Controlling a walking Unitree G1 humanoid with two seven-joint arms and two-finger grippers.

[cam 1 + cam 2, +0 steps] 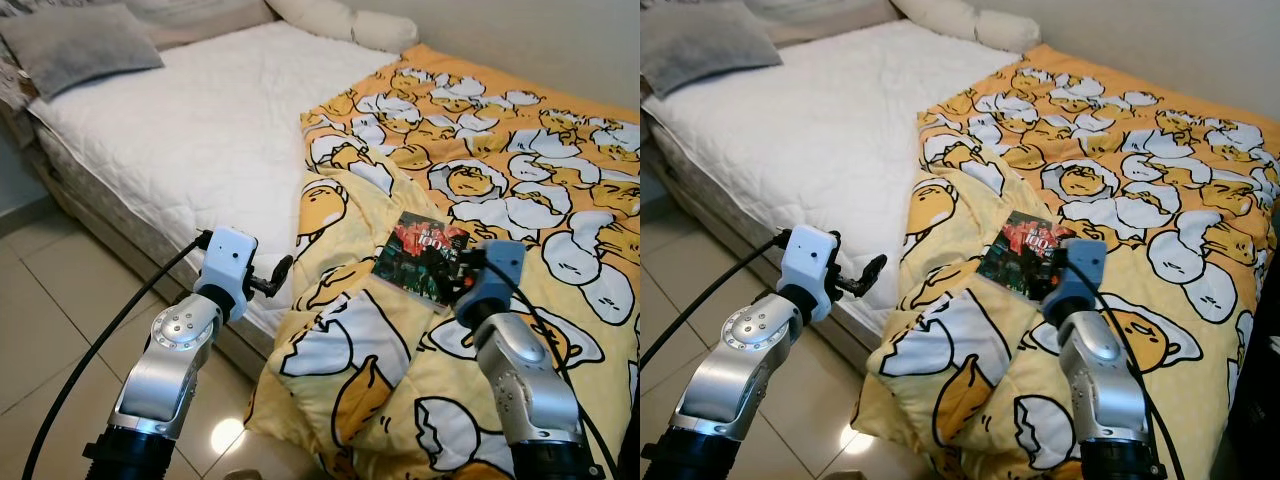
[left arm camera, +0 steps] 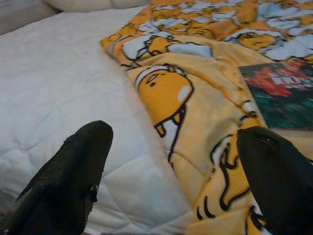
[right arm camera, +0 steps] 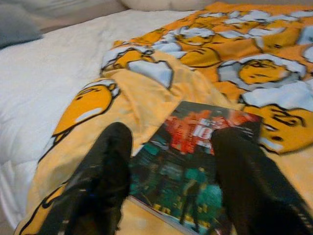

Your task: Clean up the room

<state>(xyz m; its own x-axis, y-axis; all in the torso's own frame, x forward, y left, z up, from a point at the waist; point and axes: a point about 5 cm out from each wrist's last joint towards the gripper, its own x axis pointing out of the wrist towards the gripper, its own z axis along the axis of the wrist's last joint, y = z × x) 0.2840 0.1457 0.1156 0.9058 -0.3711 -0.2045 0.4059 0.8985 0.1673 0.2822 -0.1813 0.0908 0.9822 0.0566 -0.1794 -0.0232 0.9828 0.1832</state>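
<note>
Yellow blanket (image 1: 480, 180), book (image 1: 425, 255) partly behind right tool (image 3: 168, 196)

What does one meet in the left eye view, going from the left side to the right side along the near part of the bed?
Left pincer → bare white mattress → yellow egg-pattern blanket → book lying on the blanket → right pincer at the book's right edge.
</note>
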